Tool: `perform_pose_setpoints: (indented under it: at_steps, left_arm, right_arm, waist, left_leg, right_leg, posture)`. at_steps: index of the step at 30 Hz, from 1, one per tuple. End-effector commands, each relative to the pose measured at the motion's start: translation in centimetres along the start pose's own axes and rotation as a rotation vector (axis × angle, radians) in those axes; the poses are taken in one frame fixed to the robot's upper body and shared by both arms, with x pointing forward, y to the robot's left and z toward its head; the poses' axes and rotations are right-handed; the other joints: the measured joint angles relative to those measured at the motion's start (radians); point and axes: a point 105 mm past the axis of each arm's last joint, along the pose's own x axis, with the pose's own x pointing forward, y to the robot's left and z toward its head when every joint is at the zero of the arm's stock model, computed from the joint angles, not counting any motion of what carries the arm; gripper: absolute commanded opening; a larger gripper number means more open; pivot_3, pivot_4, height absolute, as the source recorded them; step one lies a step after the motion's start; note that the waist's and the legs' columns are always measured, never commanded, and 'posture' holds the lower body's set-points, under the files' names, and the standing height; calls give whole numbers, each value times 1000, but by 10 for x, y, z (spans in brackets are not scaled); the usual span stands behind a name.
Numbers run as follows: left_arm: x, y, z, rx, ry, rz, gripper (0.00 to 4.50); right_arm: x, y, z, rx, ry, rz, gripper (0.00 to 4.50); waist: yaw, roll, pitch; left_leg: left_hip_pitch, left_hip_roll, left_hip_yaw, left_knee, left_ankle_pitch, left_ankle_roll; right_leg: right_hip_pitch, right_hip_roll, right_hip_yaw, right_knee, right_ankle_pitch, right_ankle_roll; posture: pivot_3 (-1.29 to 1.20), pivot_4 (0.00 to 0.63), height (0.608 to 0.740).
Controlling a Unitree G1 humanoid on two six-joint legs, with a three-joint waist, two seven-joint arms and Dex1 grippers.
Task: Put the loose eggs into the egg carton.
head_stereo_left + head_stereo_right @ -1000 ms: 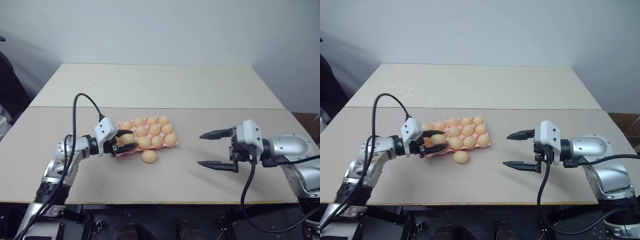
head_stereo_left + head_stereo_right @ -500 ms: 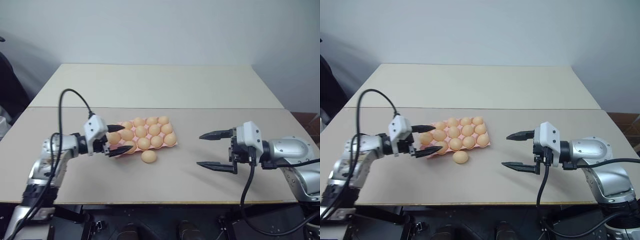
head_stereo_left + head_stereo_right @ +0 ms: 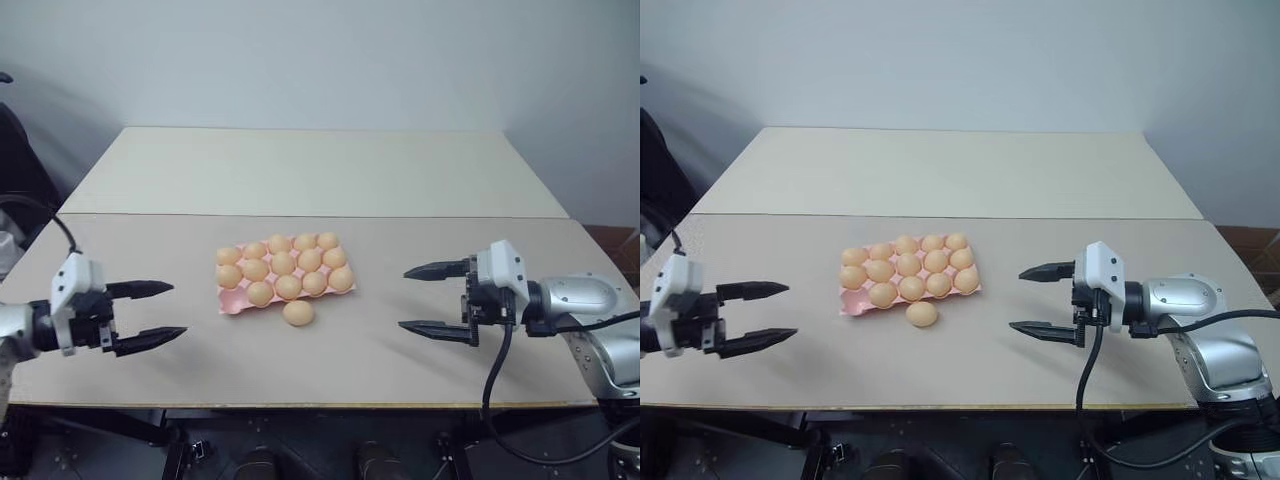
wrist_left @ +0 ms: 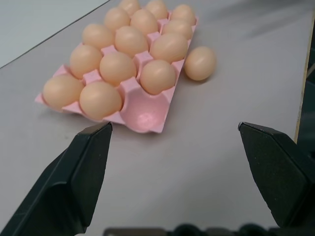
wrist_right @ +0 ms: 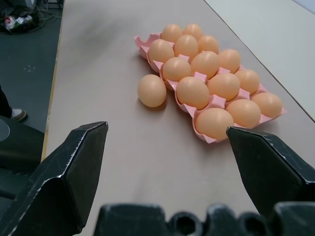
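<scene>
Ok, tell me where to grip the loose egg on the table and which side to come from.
Grip the loose egg across its narrow middle, coming from above. It lies on its side on the table just off the near edge of the egg carton, so a low approach from the far side is blocked. Either open end effector could probably reach it.

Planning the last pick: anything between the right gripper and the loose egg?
Nothing: bare table between the right gripper and the loose egg, per the head views.

Plain pale wall (image 3: 320,60), beige table (image 3: 320,170) (seamed across)
</scene>
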Motion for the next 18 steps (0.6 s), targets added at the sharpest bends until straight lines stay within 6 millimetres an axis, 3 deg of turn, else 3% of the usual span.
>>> perform_pose_setpoints:
  at_steps: [1, 10, 18]
  left_arm:
    - [-2, -2, 14, 44, -35, 9, 4468]
    - [30, -18, 26, 63, -94, -113, 4468]
    - [105, -46, 36, 123, -146, -328, 4468]
  right_arm:
    - [-4, -3, 11, -52, -24, -12, 4500]
    - [-5, -4, 12, -56, -24, -21, 4500]
    - [-2, -5, 13, -60, -27, -37, 4500]
  waist:
    - [4, 0, 0]
    - [0, 0, 0]
    - [2, 0, 0]
  left_leg:
    - [0, 0, 0, 0, 0, 0]
    - [0, 0, 0, 0, 0, 0]
    - [-1, -1, 0, 0, 0, 0]
  right_leg:
    - [0, 0, 0, 0, 0, 0]
    - [0, 0, 0, 0, 0, 0]
    - [0, 0, 0, 0, 0, 0]
  posture:
    - [0, 150, 740]
    - [0, 150, 740]
    - [0, 150, 740]
